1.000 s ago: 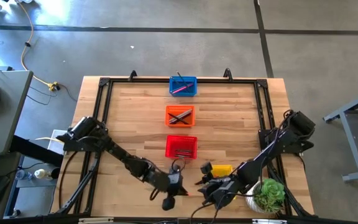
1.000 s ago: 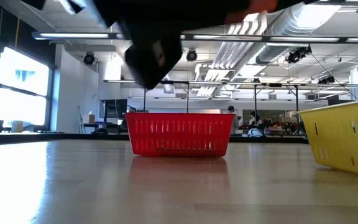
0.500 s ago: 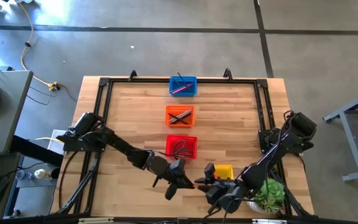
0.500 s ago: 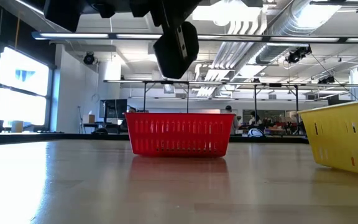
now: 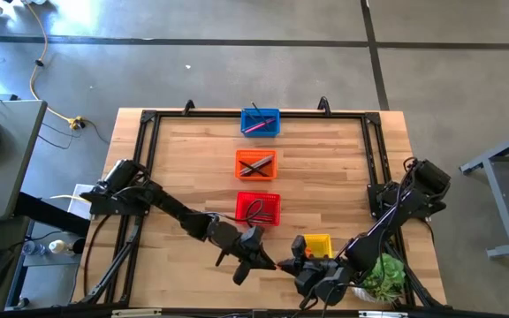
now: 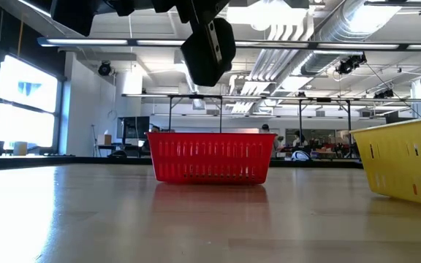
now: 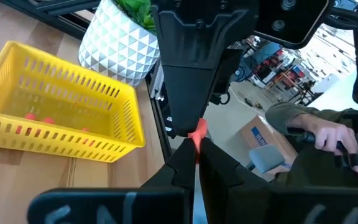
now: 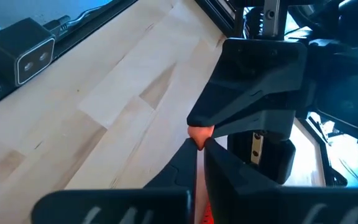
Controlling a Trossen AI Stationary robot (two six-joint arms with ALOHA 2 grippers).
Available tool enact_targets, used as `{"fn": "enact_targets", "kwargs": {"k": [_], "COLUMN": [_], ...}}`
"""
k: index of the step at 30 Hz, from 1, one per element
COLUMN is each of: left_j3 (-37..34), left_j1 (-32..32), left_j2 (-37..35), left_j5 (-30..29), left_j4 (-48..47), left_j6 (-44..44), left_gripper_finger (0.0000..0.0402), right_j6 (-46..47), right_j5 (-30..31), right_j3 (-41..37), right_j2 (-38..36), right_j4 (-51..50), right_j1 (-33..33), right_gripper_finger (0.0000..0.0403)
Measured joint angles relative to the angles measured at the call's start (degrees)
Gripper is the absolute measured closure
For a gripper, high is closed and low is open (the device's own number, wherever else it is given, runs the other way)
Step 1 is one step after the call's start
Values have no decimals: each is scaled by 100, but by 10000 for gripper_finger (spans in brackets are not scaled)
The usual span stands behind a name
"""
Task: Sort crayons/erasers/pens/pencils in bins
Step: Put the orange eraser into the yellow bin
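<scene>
**Eraser pinched between two grippers near the front edge**

A small orange-red eraser (image 7: 197,132) sat in mid-air where both arms' fingertips met, just off the yellow bin's (image 5: 315,241) left side, above the table (image 5: 193,177). In both wrist views the lump showed right at the tips of the dark fingers. The left gripper (image 5: 268,260) was closed with the eraser at its tips, and the right gripper (image 5: 288,263) had its fingers drawn together on the same lump from the opposite side. Which of the two actually bore it could not be told.

The yellow bin held a few more orange-red erasers (image 7: 39,119) on its floor. Behind it, in a row running toward the table's far edge, stood the red bin (image 5: 258,208) with dark thin sticks inside, the orange bin (image 5: 256,164) with crossed sticks, and the blue bin (image 5: 260,122) with a pink stick. In the low view the left arm hung above the red bin.

A potted plant (image 5: 382,276) in a white patterned pot stood just right of the right arm. In the left wrist view, a person's hand (image 7: 331,135) showed beyond the table.
</scene>
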Motion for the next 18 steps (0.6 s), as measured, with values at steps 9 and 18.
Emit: {"fn": "enact_targets", "kwargs": {"k": [9,18], "left_j3": [0,-297], "left_j1": [81,326], "left_j2": [2,-570], "left_j5": [105,205], "left_j4": [-11,-566], "left_j6": [199,774], "left_gripper_finger": [370,286], "right_j6": [355,1880], "right_j5": [38,-299], "right_j3": [0,9], "right_j2": [0,-401], "right_j4": [-135,-1449], "right_j1": [-4,19], "right_gripper_finger": [401,402]}}
